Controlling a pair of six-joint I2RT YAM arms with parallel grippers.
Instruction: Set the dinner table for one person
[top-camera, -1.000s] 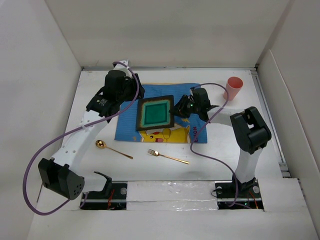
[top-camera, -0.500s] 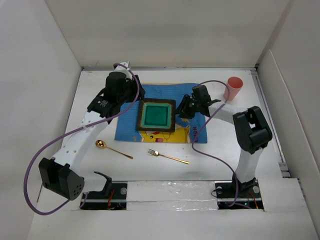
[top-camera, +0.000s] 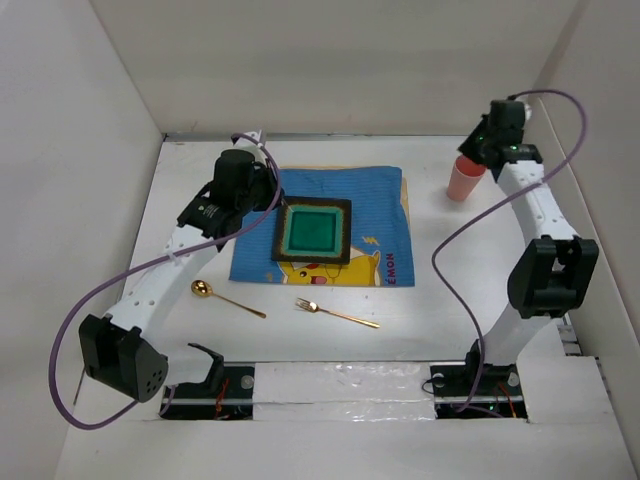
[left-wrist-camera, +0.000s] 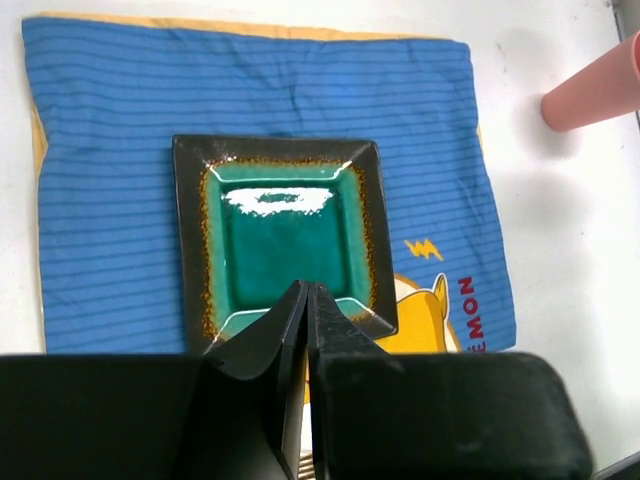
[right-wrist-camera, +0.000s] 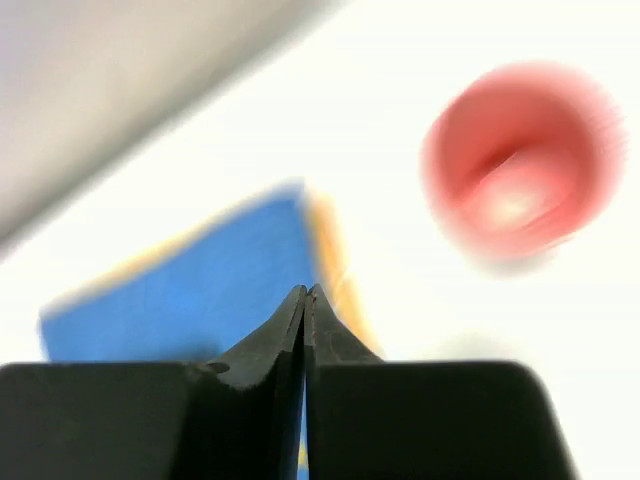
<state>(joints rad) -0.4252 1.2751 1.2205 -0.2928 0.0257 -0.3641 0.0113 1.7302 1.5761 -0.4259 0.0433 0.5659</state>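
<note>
Top external view: the dinner table (top-camera: 480, 300) is seen as the broad white surface inside the walled enclosure, beyond the arm bases, and a blue cartoon-print mat (top-camera: 385, 200) is spread on its middle, with a square green plate (top-camera: 313, 231) set on the mat. A gold spoon (top-camera: 225, 298) and a gold fork (top-camera: 335, 312) are laid on the bare table on the near side of the mat, and a pink cup (top-camera: 464, 180) is stood upright off the mat, toward the far right. The left gripper (left-wrist-camera: 308, 292) is held over the plate's edge with its jaws pressed together on nothing, and the right gripper (right-wrist-camera: 306, 295) is likewise closed and empty, raised near the cup.
</note>
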